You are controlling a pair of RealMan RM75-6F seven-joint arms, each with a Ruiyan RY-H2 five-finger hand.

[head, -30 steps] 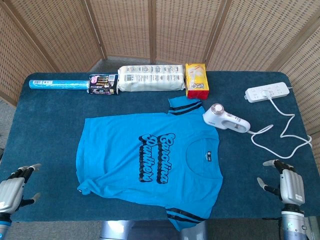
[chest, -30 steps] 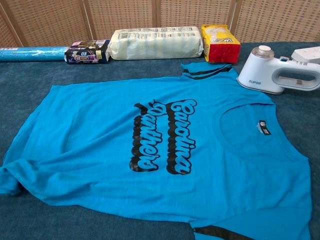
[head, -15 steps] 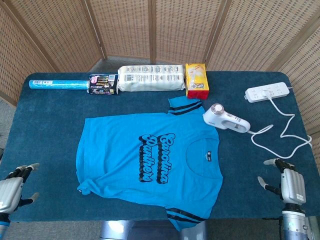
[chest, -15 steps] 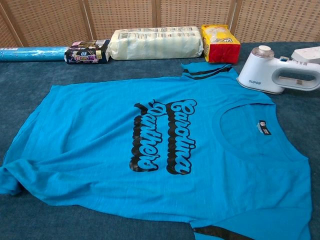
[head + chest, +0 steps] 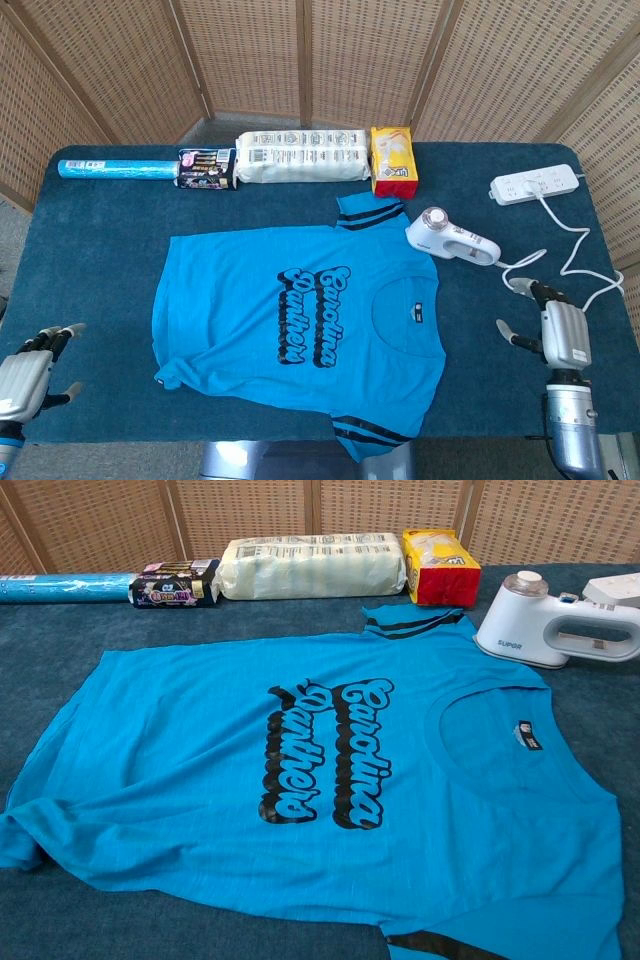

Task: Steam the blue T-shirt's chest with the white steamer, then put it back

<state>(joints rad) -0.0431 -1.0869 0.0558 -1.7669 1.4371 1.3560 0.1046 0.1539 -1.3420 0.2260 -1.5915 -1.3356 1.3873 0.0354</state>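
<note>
Fingers (image 5: 527,287) of the right hand (image 5: 556,333) are spreading apart and gripping nothing, the hand hanging over the near right part of the table (image 5: 90,250), just beside the loops of the white cord (image 5: 560,268). The left hand (image 5: 25,370) is sitting at the near left corner, its fingers (image 5: 55,333) also lying apart and holding nothing. Neither hand is showing in the chest view.

The T-shirt (image 5: 290,320) is lying flat in the middle of the table, black script across its chest, collar pointing toward the right side, one striped sleeve reaching toward the far edge. The steamer (image 5: 452,240) is resting on the cloth just beside the collar end of the shirt, near that far sleeve, well apart from both hands; in the chest view the steamer (image 5: 555,630) is standing past the shirt's (image 5: 300,780) right shoulder. Its cord is running to the power strip (image 5: 535,183) at the far right.

Along the far edge a blue roll (image 5: 115,170), a dark packet (image 5: 207,168), a white pack (image 5: 300,157) and a yellow pack (image 5: 393,160) are lying in a row.
</note>
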